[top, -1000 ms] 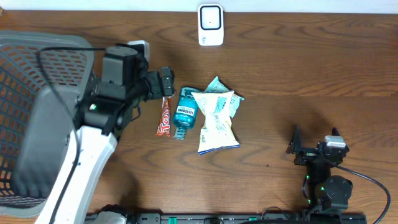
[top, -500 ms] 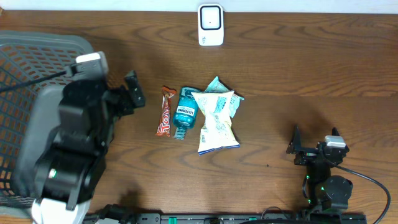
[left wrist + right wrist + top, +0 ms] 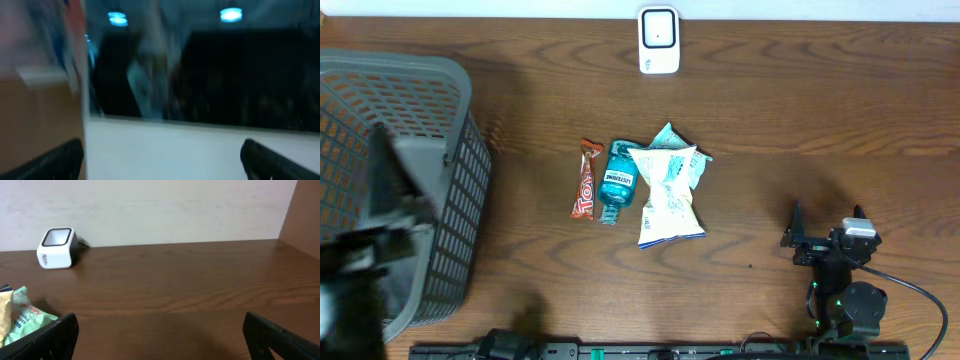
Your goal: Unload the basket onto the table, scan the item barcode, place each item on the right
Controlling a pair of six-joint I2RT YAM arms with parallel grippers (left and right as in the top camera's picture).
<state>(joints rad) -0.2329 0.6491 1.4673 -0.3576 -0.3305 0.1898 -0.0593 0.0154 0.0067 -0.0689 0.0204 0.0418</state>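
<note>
Right fingers (image 3: 50, 335) and left fingers (image 3: 50, 160) are spread wide and grasp nothing. A red candy bar wrapper (image 3: 584, 182), a teal plastic mouthwash bottle (image 3: 616, 180) and a white crinkled snack bag (image 3: 666, 195) lie side by side in the middle of the brown wooden table (image 3: 800, 110), probably so that either arm can reach them. The white box-shaped barcode scanner (image 3: 659, 40) stands well apart at the far edge, and no item has been brought to it yet.

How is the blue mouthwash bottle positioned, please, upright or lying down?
Lying down: overhead, the mouthwash bottle shows its whole length and front label, flat on the table beside the candy bar.
</note>
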